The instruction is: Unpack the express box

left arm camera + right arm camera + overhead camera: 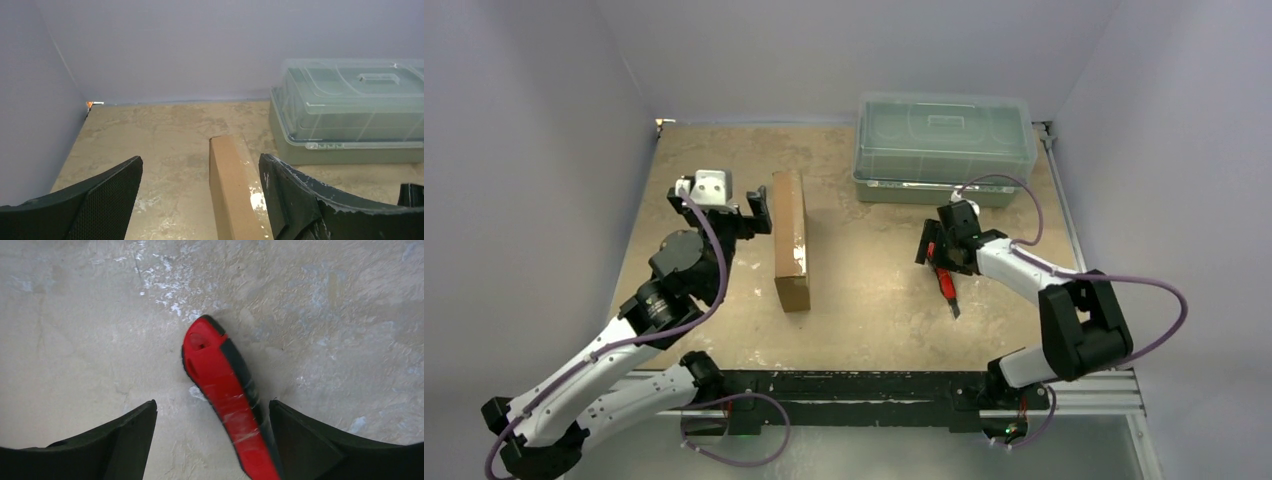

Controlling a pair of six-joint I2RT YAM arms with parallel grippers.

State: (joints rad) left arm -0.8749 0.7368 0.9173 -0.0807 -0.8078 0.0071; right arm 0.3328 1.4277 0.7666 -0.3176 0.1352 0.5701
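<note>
My left gripper (760, 210) sits well above the table, wrist level, jaws spread wide. My right gripper (936, 258) points down at a slant, elbow bent, jaws likewise parted.
</note>
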